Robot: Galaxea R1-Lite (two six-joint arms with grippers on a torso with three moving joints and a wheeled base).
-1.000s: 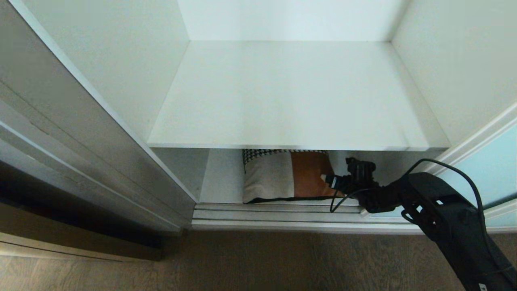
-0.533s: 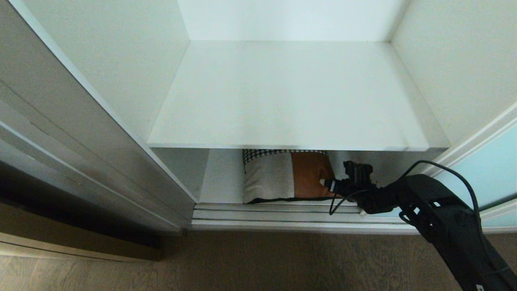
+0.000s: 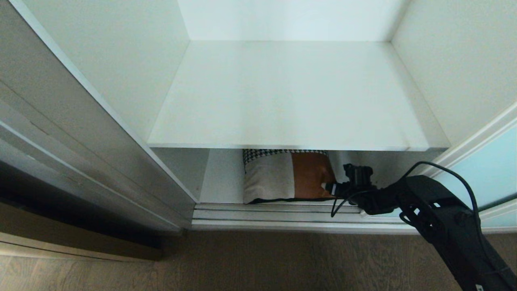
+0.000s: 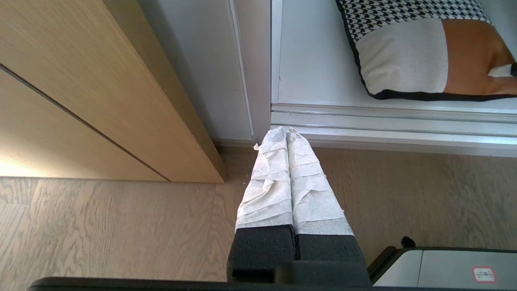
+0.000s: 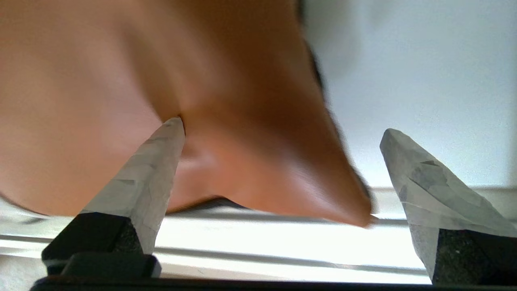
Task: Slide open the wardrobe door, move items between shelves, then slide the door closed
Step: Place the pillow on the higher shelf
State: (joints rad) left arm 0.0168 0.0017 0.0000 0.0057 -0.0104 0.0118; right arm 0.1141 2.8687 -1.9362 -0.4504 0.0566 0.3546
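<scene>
The item [image 3: 282, 178] is a soft cushion-like bundle with a houndstooth strip, a pale panel, a tan-brown panel and a black edge. It lies on the lower shelf [image 3: 222, 178] under the bare upper shelf [image 3: 291, 97]. My right gripper [image 3: 329, 188] reaches in from the right and stands open astride the item's tan corner [image 5: 242, 101]. One fingertip [image 5: 173, 129] presses into the tan cloth; the other [image 5: 394, 141] is clear of it. The sliding wardrobe door [image 3: 488, 169] is slid aside at the right. My left gripper [image 4: 284, 131] hangs shut over the floor, empty.
Silver floor tracks [image 3: 274, 214] run along the wardrobe's front edge. A grey side panel [image 3: 80, 133] borders the opening on the left. A light wooden door [image 4: 80, 81] stands further left. Wood floor [image 3: 258, 262] lies in front, and the robot's base [image 4: 444, 270] shows low down.
My right gripper has sunk a little at the item's tan corner. The item, the shelves and the left arm have not moved.
</scene>
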